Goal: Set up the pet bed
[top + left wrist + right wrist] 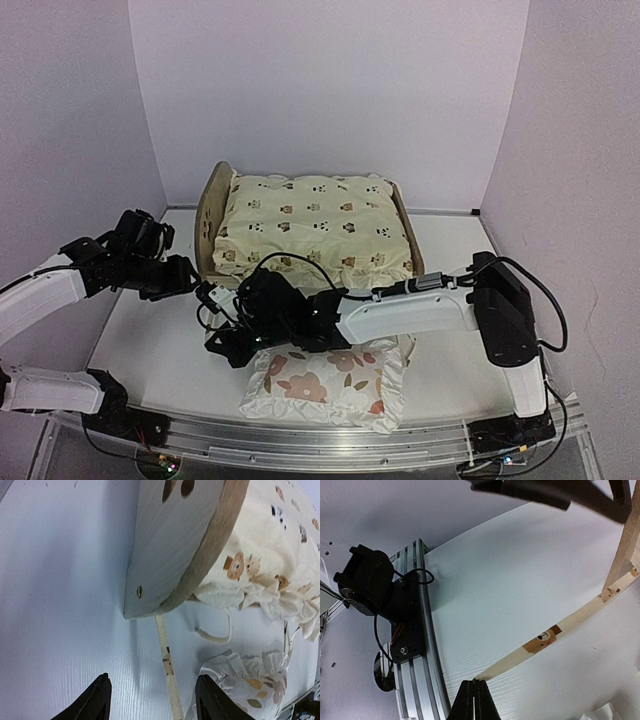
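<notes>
Tools first: the left tool (pixel 152 692) hangs released, fingers spread and gripping nothing, low over the worktop (pixel 60 605) just off the headboard (pixel 165 555) corner. The right tool (pixel 474 700) is clenched tight, pinching the end of a taut tie string (pixel 540 641). Behind them the pet bed (pixel 210 215) sits at the back of the worktop, cream cushion (pixel 310 225) filling it. A flowered pillow (pixel 330 385) lies near the front edge.

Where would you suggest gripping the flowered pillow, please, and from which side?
Pinch the ruffled border at the flowered pillow's near right corner, coming down from above. It lies flat on the table, too broad to span, and the right arm overhangs its far edge.
</notes>
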You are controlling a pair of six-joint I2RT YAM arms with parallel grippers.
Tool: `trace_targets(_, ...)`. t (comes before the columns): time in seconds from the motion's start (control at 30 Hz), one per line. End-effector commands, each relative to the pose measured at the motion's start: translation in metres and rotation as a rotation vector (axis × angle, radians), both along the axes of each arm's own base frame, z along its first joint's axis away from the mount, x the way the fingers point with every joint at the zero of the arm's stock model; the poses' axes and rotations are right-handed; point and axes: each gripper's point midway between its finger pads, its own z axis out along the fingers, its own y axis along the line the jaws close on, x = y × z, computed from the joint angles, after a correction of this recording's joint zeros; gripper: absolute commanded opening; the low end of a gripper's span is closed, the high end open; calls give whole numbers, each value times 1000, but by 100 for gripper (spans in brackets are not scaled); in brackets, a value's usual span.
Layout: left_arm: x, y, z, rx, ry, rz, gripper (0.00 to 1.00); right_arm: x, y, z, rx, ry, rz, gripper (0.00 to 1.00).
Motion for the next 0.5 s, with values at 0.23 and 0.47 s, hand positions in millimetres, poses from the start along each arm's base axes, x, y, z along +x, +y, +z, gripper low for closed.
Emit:
trace_targets(0.23,-23,-42,-29,-215,93,-146,50,-35,-3,40,65,39,139,0)
trace_targets(0.47,-22,-56,-46,-275,127,-170,34,-33,-5,34,50,11,134,0)
